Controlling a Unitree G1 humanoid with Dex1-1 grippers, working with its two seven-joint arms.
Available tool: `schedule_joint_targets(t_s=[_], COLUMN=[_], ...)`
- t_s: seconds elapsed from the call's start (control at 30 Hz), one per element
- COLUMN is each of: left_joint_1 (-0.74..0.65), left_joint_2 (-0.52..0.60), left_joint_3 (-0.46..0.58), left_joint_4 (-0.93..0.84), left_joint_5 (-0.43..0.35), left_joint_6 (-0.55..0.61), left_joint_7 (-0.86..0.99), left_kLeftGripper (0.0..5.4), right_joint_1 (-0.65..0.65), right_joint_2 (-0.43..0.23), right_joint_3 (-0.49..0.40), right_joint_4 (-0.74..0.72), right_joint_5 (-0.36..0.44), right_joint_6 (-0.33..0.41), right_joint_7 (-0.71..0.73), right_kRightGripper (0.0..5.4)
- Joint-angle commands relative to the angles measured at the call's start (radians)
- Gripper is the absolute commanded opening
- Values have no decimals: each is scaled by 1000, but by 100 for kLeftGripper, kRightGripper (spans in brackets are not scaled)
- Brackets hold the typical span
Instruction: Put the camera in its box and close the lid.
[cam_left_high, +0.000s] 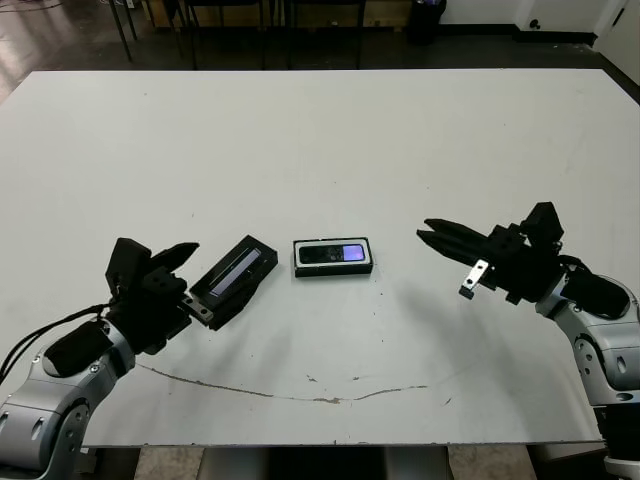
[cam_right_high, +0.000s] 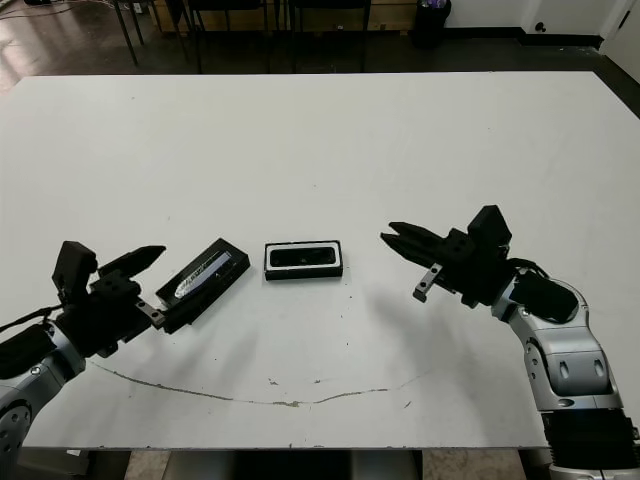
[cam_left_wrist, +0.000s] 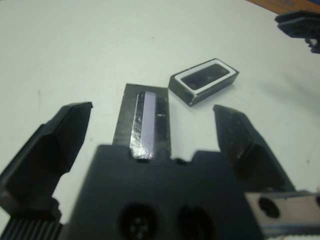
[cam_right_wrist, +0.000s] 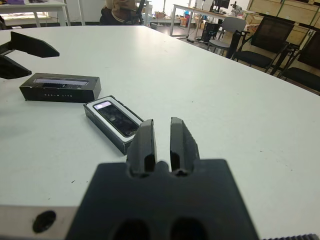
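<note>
— Where is the camera?

— The camera (cam_left_high: 334, 254) lies inside the box (cam_left_high: 333, 270), near the middle of the white table (cam_left_high: 320, 140), its bluish-purple patch toward my right. The box has no cover on it.

— And the lid?

— The lid (cam_left_high: 233, 279) lies flat on the table just beside the box, on my left, turned at an angle, silvery stripe facing up. The two are close, but their corners do not touch.

— Your left pincer?

— My left gripper (cam_left_high: 186, 280) sits at the lid's near end with its fingers (cam_left_wrist: 60, 137) spread wide, one on each side of the lid. They are not pressing on it; in the left wrist view, bare table shows between each finger and the lid.

— The right one?

— My right gripper (cam_left_high: 428, 235) hangs well apart from the box on my right, pointing toward it, fingers drawn together with only a thin slit between them, holding nothing.

— Anything in the way?

— A thin scuff line (cam_left_high: 280, 392) curves across the table near my edge. Chairs (cam_right_wrist: 260, 42) and desks stand beyond the far side.
</note>
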Motion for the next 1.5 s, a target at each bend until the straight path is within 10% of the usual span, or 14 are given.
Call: schedule_joint_targets(t_s=[0.03,0.93,1.5], left_joint_1=[25,84,101], left_joint_2=[16,-104,-169], left_joint_3=[-25,-152,-141], left_joint_4=[16,76,168], left_joint_5=[24,197,186], left_joint_6=[14,-38,-310], left_joint_7=[13,215,163], left_kLeftGripper=[539,539,172], right_joint_1=[18,21,15], right_joint_2=[-20,-23,-21], right_joint_3=[-3,-8,-4], right_joint_4=[-1,13,38], right_joint_5=[-5,9,13], right_joint_6=[15,25,11], right_joint_7=[2,25,39], right_kRightGripper=[0,0,0])
